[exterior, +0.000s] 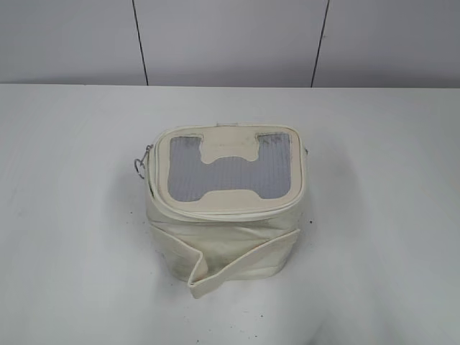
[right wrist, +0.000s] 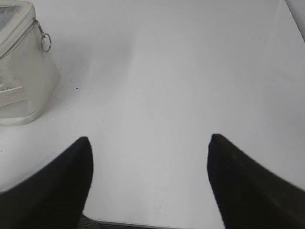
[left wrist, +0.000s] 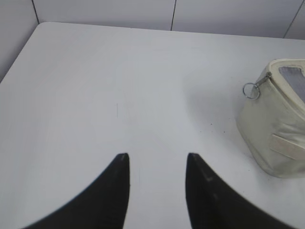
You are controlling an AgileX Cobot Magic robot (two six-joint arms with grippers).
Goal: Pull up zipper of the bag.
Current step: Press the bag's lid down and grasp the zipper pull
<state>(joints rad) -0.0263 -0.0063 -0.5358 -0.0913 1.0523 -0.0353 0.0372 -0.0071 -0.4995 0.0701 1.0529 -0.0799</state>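
- While the white table (exterior: 72,215) stretched out wide, a pale grey wall (exterior: 230,39) with thin dark lines stood behind it.
- Neither arm showed in the exterior view, so only the wrist views caught the grippers.
- The bag (exterior: 226,212) sat near the middle of the table, small, boxy and cream-white.
- Its lid had an H-shaped grey mesh panel (exterior: 230,176) set in the cream.
- A loose strap (exterior: 241,262) hung across the front of the bag, slanting.
- The zipper (exterior: 223,212) ran as a thin line round the lid edge.
- A round silver ring pull (exterior: 139,167) stuck out at the bag's left side.
- Another ring pull (right wrist: 45,43) showed in the right wrist view, and it was hard to see in the exterior view.
- What was inside the bag could not be seen.
- The bag was cut off at the edge of both wrist views.
- The left gripper (left wrist: 157,160) hung over bare table, well apart from the bag, its dark fingers (left wrist: 202,191) a little way apart and holding nothing.
- The right gripper (right wrist: 148,140) had its fingers (right wrist: 243,181) spread wide, also holding nothing, with the bag off to its left.
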